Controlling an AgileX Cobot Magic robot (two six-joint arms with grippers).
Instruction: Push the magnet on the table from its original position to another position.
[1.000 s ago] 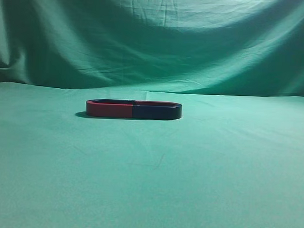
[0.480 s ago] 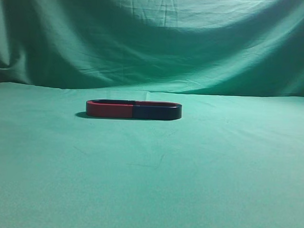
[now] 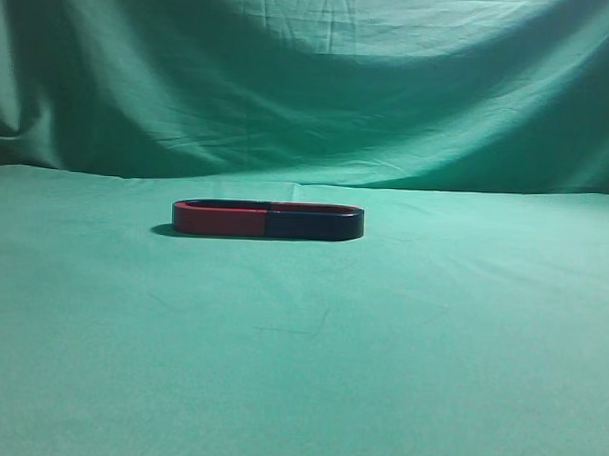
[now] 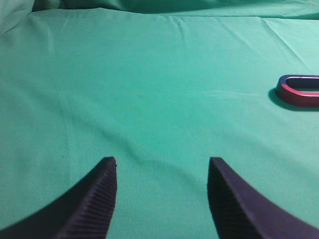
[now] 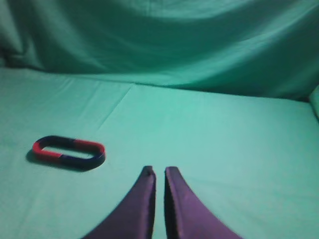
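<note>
The magnet (image 3: 268, 220) is a flat oval ring, half red and half dark blue, lying on the green cloth left of the middle in the exterior view. It shows at the right edge of the left wrist view (image 4: 299, 91) and at the left of the right wrist view (image 5: 69, 152). My left gripper (image 4: 162, 167) is open and empty, well left of the magnet. My right gripper (image 5: 159, 172) is shut and empty, to the right of the magnet and apart from it. Neither gripper shows in the exterior view.
Green cloth (image 3: 310, 368) covers the whole table and hangs as a backdrop (image 3: 320, 78) behind it. Creases run across the cloth in the left wrist view.
</note>
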